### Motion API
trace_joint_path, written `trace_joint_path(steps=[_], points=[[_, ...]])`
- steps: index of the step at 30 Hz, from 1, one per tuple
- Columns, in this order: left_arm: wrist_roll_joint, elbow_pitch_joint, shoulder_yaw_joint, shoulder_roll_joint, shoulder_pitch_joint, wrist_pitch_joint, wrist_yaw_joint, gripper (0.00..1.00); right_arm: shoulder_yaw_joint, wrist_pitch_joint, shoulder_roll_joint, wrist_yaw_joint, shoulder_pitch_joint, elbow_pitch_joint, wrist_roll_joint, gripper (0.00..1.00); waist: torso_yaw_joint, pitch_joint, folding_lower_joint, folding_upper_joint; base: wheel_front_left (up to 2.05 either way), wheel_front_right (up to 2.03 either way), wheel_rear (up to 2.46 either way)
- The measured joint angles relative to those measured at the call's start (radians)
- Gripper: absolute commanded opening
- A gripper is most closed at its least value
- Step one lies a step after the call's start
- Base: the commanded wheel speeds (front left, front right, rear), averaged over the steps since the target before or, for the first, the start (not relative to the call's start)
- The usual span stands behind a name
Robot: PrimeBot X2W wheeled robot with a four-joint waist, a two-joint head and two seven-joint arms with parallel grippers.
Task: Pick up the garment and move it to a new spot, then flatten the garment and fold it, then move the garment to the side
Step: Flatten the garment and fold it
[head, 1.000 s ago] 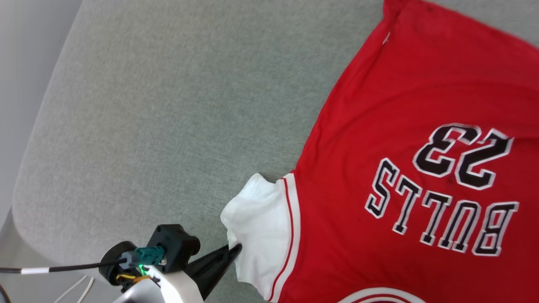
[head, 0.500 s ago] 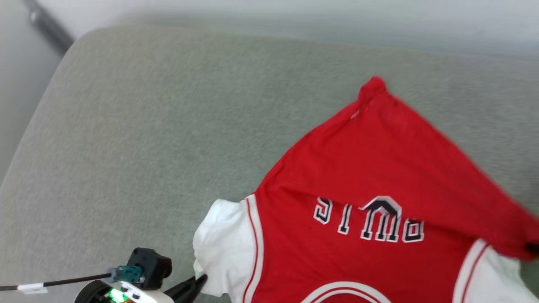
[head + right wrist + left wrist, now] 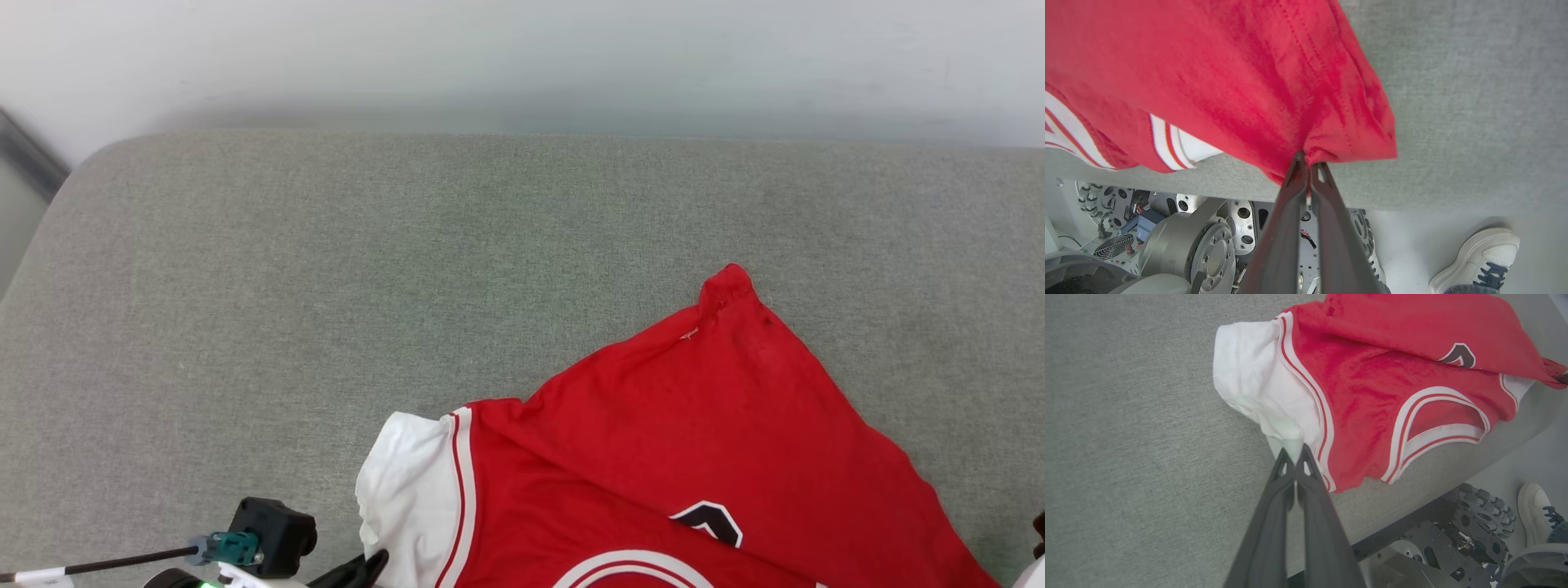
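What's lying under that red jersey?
The grey cushion shows around the red jersey, which rests on it. A folded-over red layer covers most of the black print. Anything else beneath is hidden by cloth.

garment [image 3: 694,408] cropped below, lettering [image 3: 709,521] mostly hidden

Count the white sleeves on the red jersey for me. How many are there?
2. The near sleeve is pinched in the left tool. The far sleeve peeks out from under the folded-over jersey, mostly hidden.
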Motion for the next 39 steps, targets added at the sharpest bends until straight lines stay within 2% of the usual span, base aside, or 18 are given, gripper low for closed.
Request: trace_joint_path(steps=[3, 4, 8, 12, 16, 20, 23, 29, 36, 39], points=[[-0.002, -0.008, -0.001, -0.004, 0.000, 0.002, 0.000, 0.00, 0.009, -0.032, -0.007, 0.000, 0.009, 0.017, -0.008, 0.00, -0.001, 0.004, 0.0000, 0.0000, 0.00, 0.00, 0.00], [-0.002, -0.011, -0.001, -0.005, -0.001, 0.003, 0.000, 0.00, 0.003, -0.045, -0.007, 0.000, 0.005, 0.024, -0.012, 1.00, 0.000, 0.005, 0.0001, 0.0000, 0.00, 0.00, 0.00], [-0.001, -0.018, 0.000, 0.001, -0.007, 0.011, 0.004, 0.00, 0.024, -0.065, -0.046, 0.000, -0.032, 0.012, -0.008, 1.00, 0.002, 0.005, 0.0001, 0.0000, 0.00, 0.00, 0.00], [0.017, -0.029, -0.003, 0.009, -0.012, 0.019, 0.010, 0.00, 0.053, -0.048, -0.088, 0.000, -0.102, -0.038, 0.049, 1.00, 0.014, 0.010, 0.0001, 0.0000, 0.00, 0.00, 0.00], [0.037, -0.044, -0.010, 0.015, -0.030, 0.025, 0.010, 0.00, 0.098, -0.003, -0.145, 0.000, -0.215, -0.106, 0.070, 1.00, 0.036, 0.029, 0.0002, 0.0000, 0.00, 0.00, 0.00], [0.051, -0.064, -0.016, 0.011, -0.056, 0.029, 0.006, 0.00, 0.165, 0.044, -0.152, 0.000, -0.355, -0.113, 0.082, 1.00, 0.065, 0.060, 0.0002, 0.0000, 0.00, 0.00, 0.00], [0.063, -0.078, -0.026, 0.004, -0.078, 0.032, -0.002, 0.00, 0.202, 0.075, -0.138, 0.000, -0.472, -0.072, 0.077, 1.00, 0.092, 0.087, 0.0003, 0.0000, 0.00, 0.00, 0.00], [0.091, -0.098, -0.049, -0.019, -0.130, 0.037, -0.026, 0.00, 0.281, 0.124, -0.141, 0.000, -0.662, 0.058, -0.007, 1.00, 0.159, 0.144, 0.0004, 0.0000, 0.00, 0.00, 0.00], [0.125, -0.119, -0.081, -0.059, -0.174, 0.028, -0.041, 0.00, 0.334, 0.131, -0.165, 0.000, -0.756, 0.221, -0.096, 1.00, 0.239, 0.211, 0.0005, 0.0000, 0.00, 0.00, 0.00], [0.129, -0.118, -0.094, -0.080, -0.189, 0.023, -0.050, 0.00, 0.335, 0.098, -0.176, 0.000, -0.763, 0.281, -0.113, 1.00, 0.269, 0.236, 0.0004, 0.0000, 0.00, 0.00, 0.00]])
